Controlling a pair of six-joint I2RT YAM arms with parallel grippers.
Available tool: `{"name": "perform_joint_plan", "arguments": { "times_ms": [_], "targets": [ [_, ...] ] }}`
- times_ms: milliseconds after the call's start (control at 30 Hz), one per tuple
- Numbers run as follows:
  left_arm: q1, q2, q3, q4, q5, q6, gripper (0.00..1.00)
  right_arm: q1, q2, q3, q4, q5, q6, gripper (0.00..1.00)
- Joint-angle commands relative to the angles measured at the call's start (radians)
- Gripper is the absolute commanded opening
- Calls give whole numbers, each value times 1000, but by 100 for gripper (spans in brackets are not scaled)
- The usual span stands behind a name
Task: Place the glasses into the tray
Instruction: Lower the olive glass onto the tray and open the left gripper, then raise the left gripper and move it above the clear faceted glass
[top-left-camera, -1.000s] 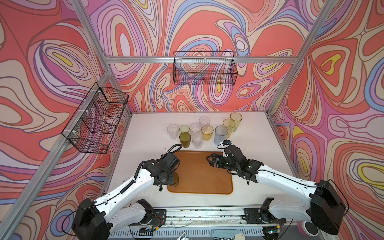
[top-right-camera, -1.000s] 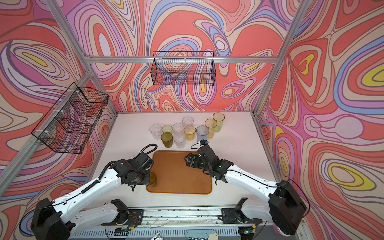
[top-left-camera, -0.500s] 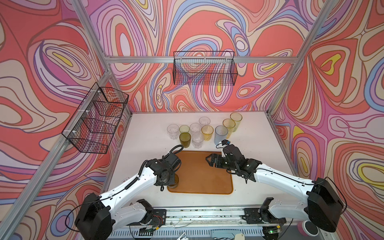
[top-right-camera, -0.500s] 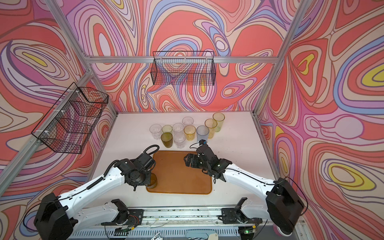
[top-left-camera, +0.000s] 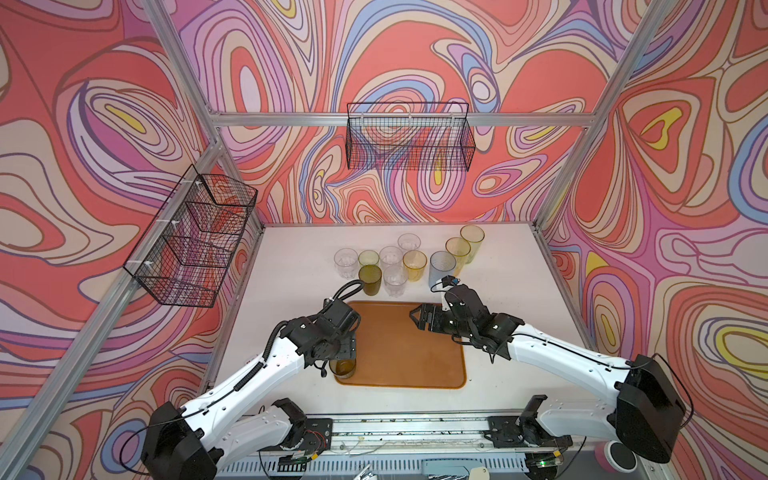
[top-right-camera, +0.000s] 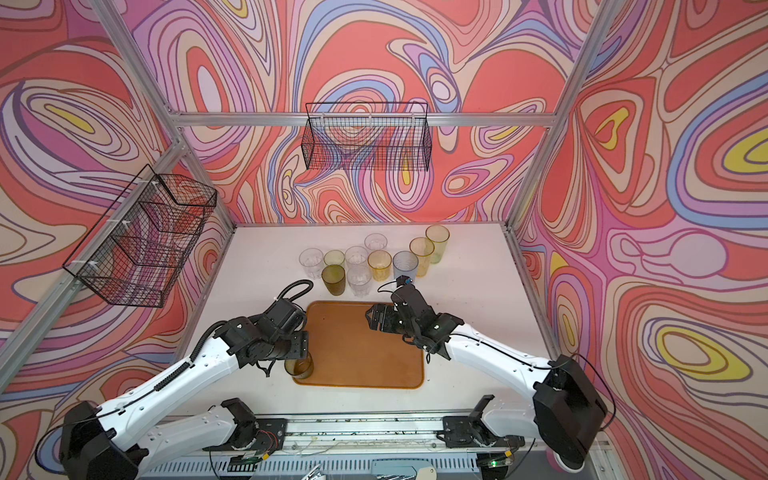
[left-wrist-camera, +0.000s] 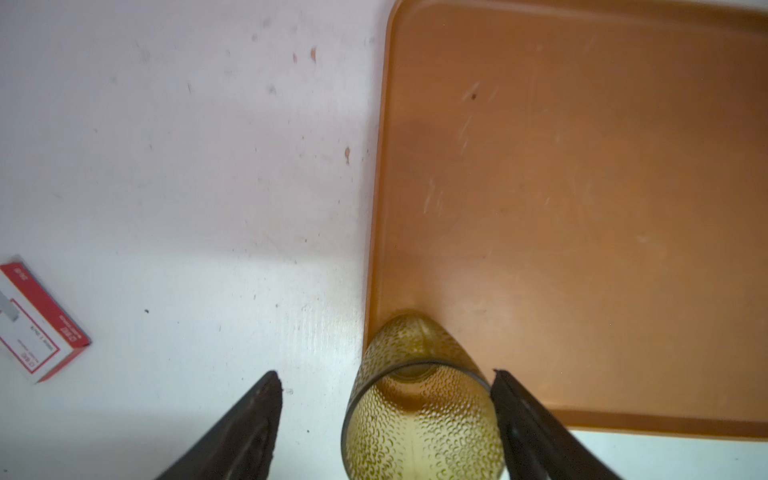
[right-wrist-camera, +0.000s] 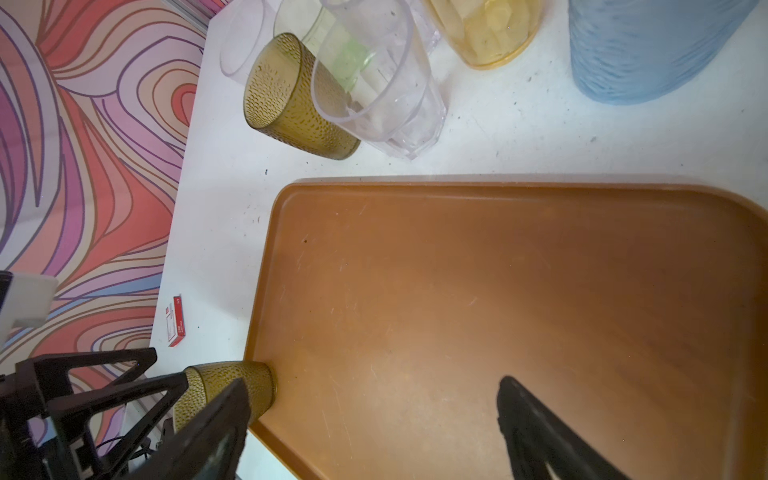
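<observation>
The orange-brown tray (top-left-camera: 407, 345) lies at the table's front middle. One olive-green dimpled glass (top-left-camera: 344, 368) stands upright in its near left corner. My left gripper (left-wrist-camera: 385, 374) is open around that glass (left-wrist-camera: 419, 407); one finger stands well clear, the other close by the rim. My right gripper (top-left-camera: 415, 318) hangs open and empty over the tray's far right part (right-wrist-camera: 498, 291). Several more glasses stand on the table behind the tray, among them an olive one (top-left-camera: 369, 278), a clear one (right-wrist-camera: 382, 91), a yellow one (right-wrist-camera: 486, 29) and a pale blue one (top-left-camera: 441, 270).
A small red and white box (left-wrist-camera: 37, 320) lies on the table left of the tray. Black wire baskets hang on the back wall (top-left-camera: 409, 137) and the left wall (top-left-camera: 191, 241). The arms' rail runs along the front edge.
My left gripper has opened and let go of the olive-green glass, which stays standing in the tray's corner. The right arm has hardly moved.
</observation>
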Motion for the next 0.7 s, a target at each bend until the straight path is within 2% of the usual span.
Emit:
{"name": "perform_joint_plan", "arguments": {
  "times_ms": [0, 367, 667],
  "targets": [
    [46, 31, 71, 61, -56, 59, 89, -5, -18, 42, -33, -7, -8, 95],
    [362, 169, 190, 283, 149, 168, 94, -5, -51, 101, -60, -3, -60, 96],
    [487, 361, 318, 364, 253, 163, 93, -5, -71, 126, -50, -6, -84, 95]
  ]
}}
